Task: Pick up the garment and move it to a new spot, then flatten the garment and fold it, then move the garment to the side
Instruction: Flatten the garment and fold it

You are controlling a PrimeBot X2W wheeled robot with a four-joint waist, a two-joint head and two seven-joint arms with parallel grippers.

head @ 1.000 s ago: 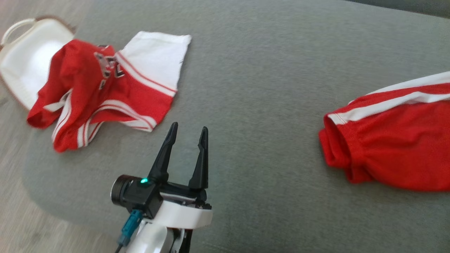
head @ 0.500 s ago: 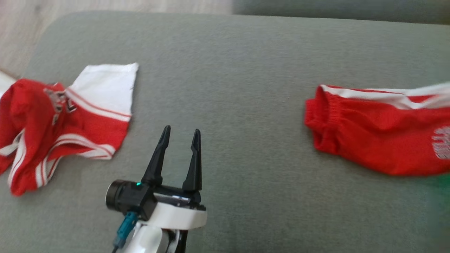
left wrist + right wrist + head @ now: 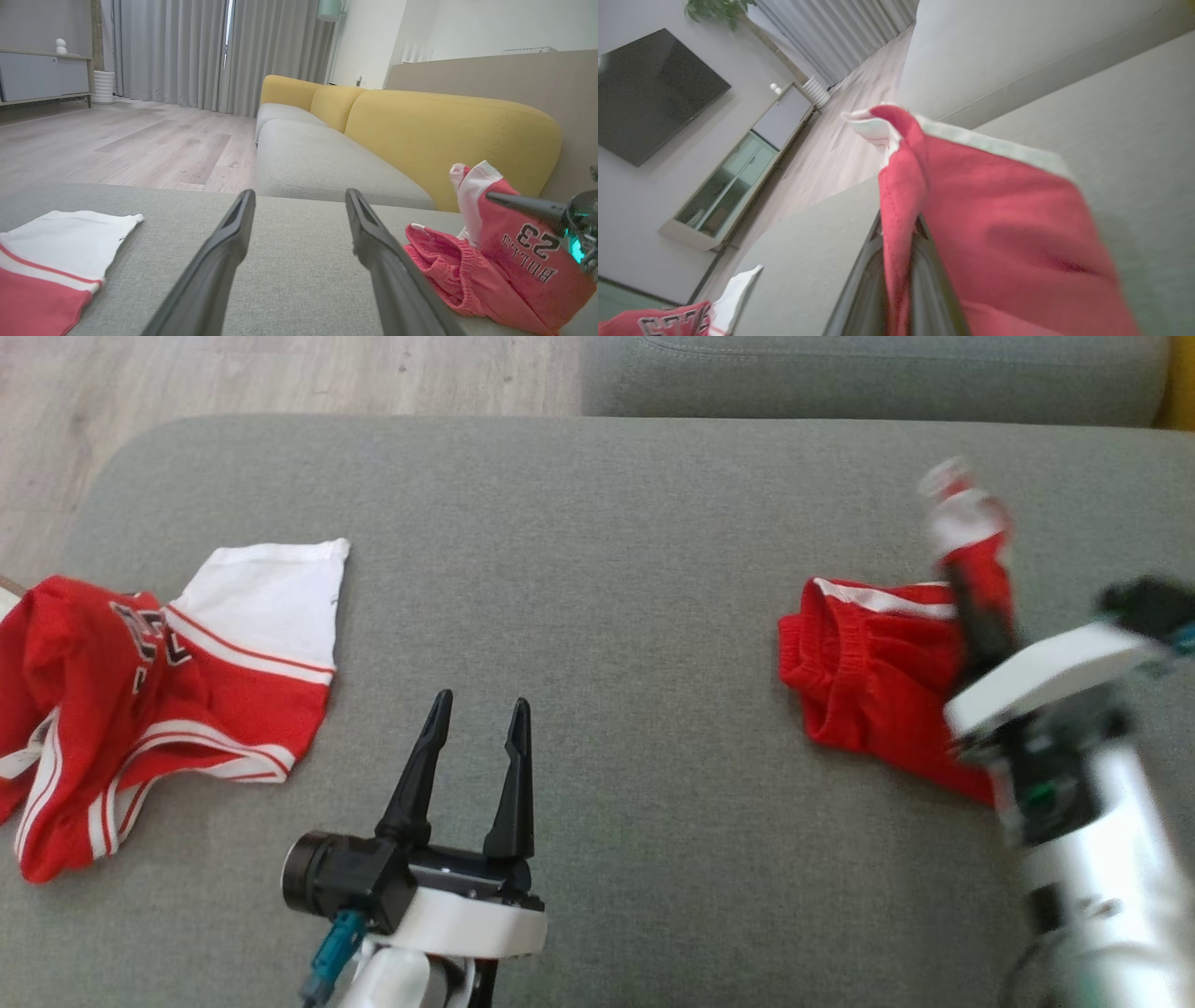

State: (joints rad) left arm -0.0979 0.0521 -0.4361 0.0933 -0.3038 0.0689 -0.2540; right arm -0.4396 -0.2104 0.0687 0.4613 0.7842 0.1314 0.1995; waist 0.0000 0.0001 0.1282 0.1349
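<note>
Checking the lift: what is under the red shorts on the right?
The grey fabric sofa cushion; the patch beneath the heaped red basketball shorts is covered. The right gripper pinches one white-trimmed edge up off it.

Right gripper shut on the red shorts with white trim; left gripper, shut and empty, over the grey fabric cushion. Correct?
No: the left gripper is open, jaws apart, as the head view shows. It is empty over the grey fabric cushion, and the right gripper is shut on the red shorts.
</note>
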